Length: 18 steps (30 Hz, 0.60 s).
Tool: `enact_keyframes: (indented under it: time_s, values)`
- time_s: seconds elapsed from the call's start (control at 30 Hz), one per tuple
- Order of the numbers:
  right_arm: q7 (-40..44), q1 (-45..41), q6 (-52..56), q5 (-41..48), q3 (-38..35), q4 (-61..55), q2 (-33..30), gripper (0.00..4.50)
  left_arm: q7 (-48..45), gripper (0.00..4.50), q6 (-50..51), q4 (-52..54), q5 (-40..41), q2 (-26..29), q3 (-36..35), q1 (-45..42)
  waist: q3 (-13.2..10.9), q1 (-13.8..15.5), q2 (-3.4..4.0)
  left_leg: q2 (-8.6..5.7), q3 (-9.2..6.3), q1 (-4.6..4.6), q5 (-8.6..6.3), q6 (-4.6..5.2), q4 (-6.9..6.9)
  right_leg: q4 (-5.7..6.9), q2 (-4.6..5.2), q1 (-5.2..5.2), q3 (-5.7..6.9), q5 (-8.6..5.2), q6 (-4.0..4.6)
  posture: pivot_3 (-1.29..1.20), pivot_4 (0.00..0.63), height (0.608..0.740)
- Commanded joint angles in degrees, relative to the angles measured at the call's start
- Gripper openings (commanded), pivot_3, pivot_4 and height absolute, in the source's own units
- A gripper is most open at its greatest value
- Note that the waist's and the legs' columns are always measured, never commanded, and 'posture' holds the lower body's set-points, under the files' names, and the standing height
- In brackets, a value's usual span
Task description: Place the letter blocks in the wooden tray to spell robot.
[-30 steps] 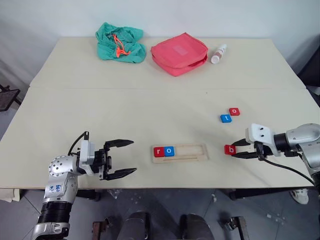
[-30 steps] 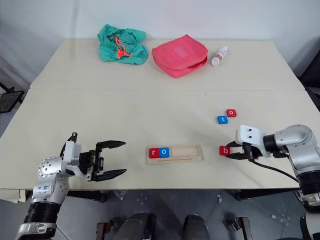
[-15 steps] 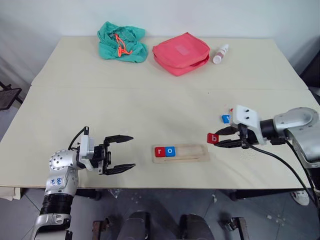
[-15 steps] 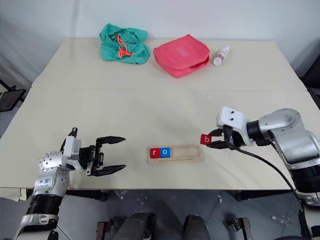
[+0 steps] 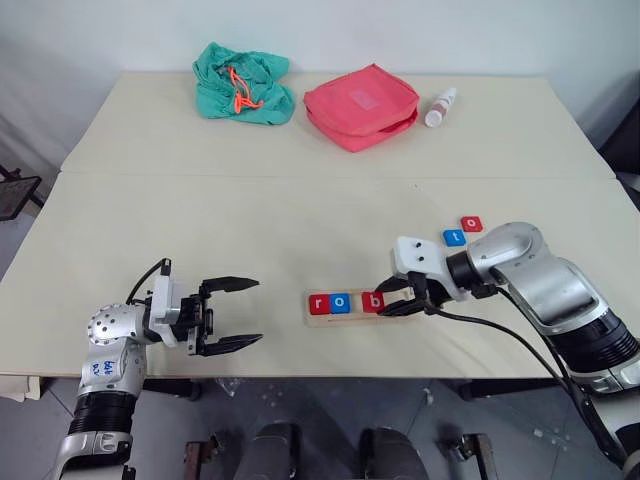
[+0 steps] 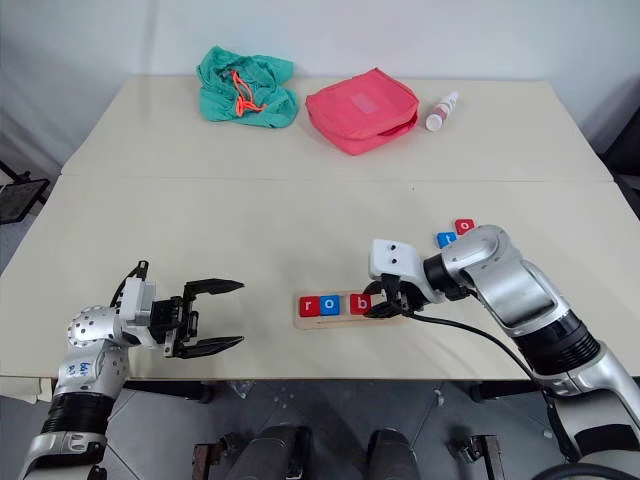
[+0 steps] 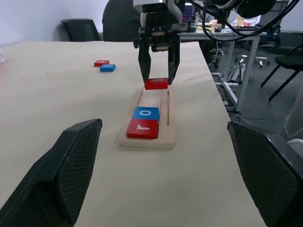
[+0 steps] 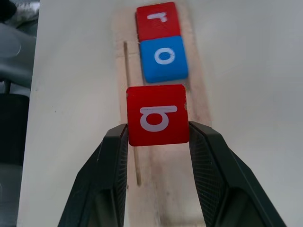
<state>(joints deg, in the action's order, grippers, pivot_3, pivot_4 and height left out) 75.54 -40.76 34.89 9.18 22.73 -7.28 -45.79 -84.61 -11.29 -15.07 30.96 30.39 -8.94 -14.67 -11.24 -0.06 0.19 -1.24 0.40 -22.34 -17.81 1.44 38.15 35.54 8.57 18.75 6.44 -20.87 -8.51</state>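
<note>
- Head views: right end effector (image 5: 395, 300) clamps the red b block (image 5: 372, 300) over the wooden tray (image 5: 395, 312), whose long axis leads away toward the o block (image 5: 340, 301).
- Left wrist view: left end effector (image 7: 161, 177) stands apart, empty, farther off.
- Right wrist view: the free slot lies just ahead of the b block.

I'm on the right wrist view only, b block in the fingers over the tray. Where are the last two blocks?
Observer: The blue t and red o lie side by side on the table, beyond the right gripper.
Operator: Is the b block down?
Observer: From the side, the b block is low at the tray, a gap away from the blue o. I can't tell if it rests there.
Operator: And the left gripper?
Observer: The left gripper is open and empty, left of the tray, pointing toward it.
</note>
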Motion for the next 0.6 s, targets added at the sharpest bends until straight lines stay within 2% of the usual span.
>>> enact_keyframes:
  time_s: [0.03, 0.5, 0.6]
  values:
    - [0.3, -1.9, -1.7, -1.3, 0.9, -0.1, 1.0, 1.47, 0.8, 4.5, -0.7, 3.5, 0.6, 0.6, -0.9, 1.3, 0.0, -0.1, 0.0, 0.0, 0.0, 0.0, 0.0, 0.0, 0.0, 0.01, 0.0, 0.0, 0.0, 0.0, 0.0, 0.0, 0.15, 0.74]
    - [1.1, -4.5, -5.2, -4.1, 2.3, 3.8, 3.8, 1.47, 2.8, 4.5, -0.5, 6.2, 0.8, 0.6, -0.8, 3.2, 0.0, -0.1, 0.0, 0.0, 0.01, 0.0, 0.0, -0.01, -0.01, 0.07, 0.0, 0.06, 0.0, 0.0, 0.0, 0.0, 0.15, 0.74]
    - [1.7, -4.0, -6.0, -4.8, 2.5, 3.8, 3.4, 2.5, 3.1, 4.5, -0.6, 6.3, 0.8, 0.5, -0.7, 3.1, 0.0, -0.1, 0.0, 0.01, 0.02, 0.0, 0.0, -0.01, -0.02, 0.07, -0.01, 0.07, 0.0, 0.0, 0.0, 0.0, 0.15, 0.74]
